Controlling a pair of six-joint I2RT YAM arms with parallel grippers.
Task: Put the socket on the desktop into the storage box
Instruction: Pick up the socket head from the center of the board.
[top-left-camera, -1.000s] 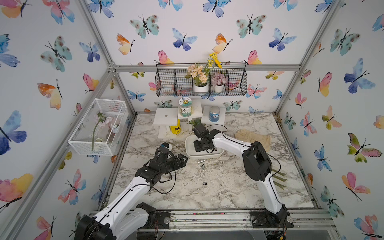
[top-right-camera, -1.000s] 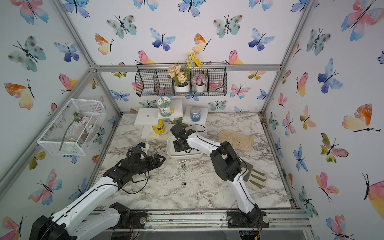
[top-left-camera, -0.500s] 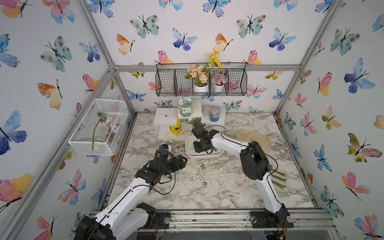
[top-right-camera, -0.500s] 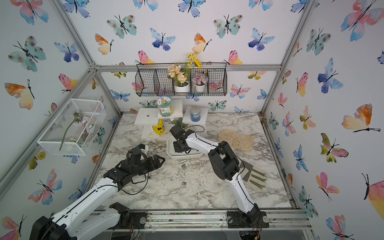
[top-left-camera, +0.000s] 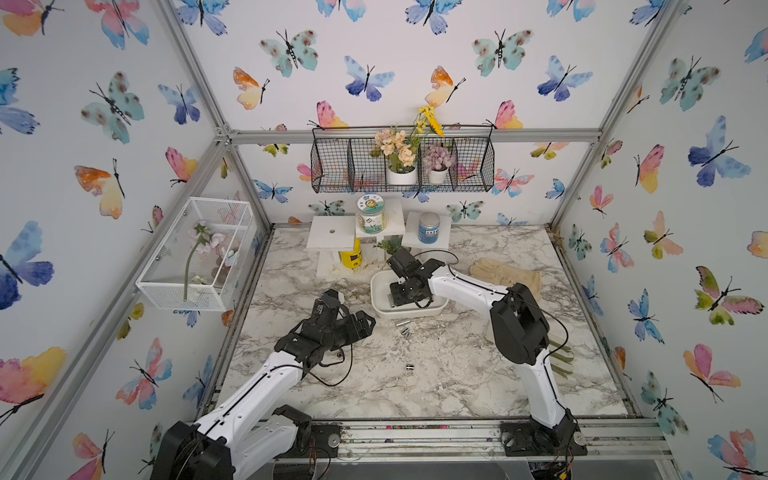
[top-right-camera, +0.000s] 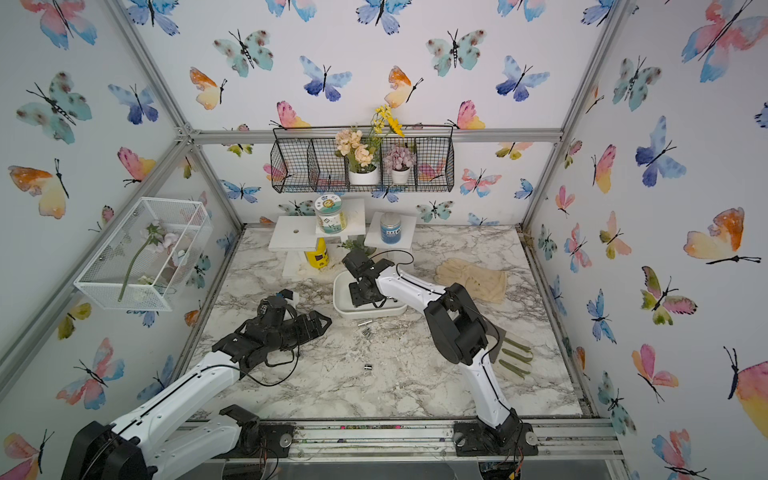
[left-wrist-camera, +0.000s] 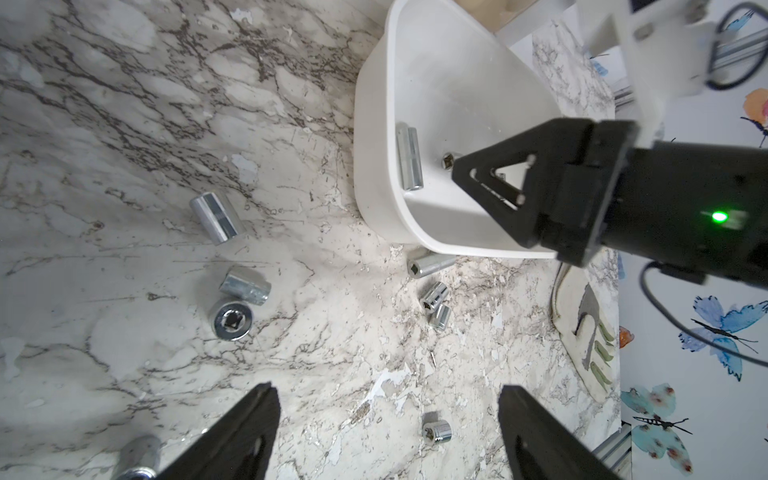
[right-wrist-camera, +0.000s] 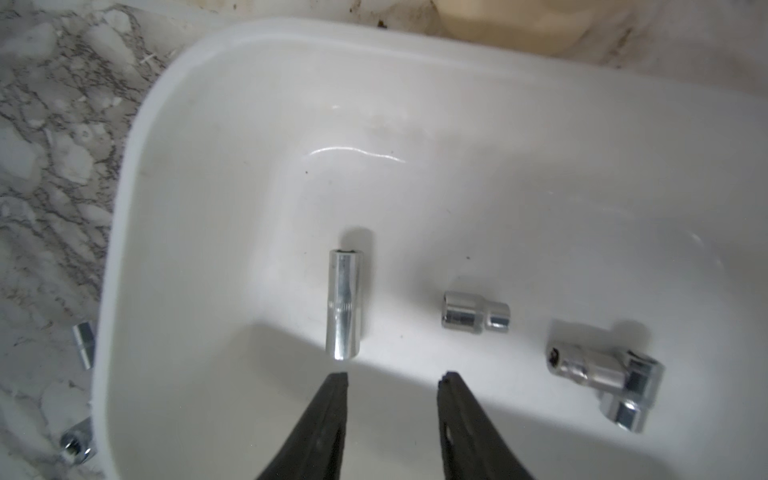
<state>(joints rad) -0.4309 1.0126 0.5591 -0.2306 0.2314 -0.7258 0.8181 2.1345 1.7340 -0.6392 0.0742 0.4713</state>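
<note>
The left gripper (left-wrist-camera: 385, 388) hovers over the desktop (left-wrist-camera: 104, 124) with its black wedge-shaped fingers spread wide and nothing between them. The desktop is white marble-look with grey veining, scuffed and flaking in patches. Loose chrome pieces lie on it: a fat socket (left-wrist-camera: 217, 217) on its side, an upright socket (left-wrist-camera: 231, 320) showing its square drive hole, and a slim socket (left-wrist-camera: 432, 264) just beside the storage box (left-wrist-camera: 374, 166). The box is a glossy white tub with smooth walls and rounded corners. It holds 4 polished sockets: a long socket (right-wrist-camera: 344, 303), a stepped socket (right-wrist-camera: 476, 312) and 2 touching in a corner. The right gripper (right-wrist-camera: 394, 376) is inside the box, its slim black fingers parted and pinching nothing, with its tips near the long socket's end. A beige fabric glove (top-left-camera: 507, 276) lies further right.
</note>
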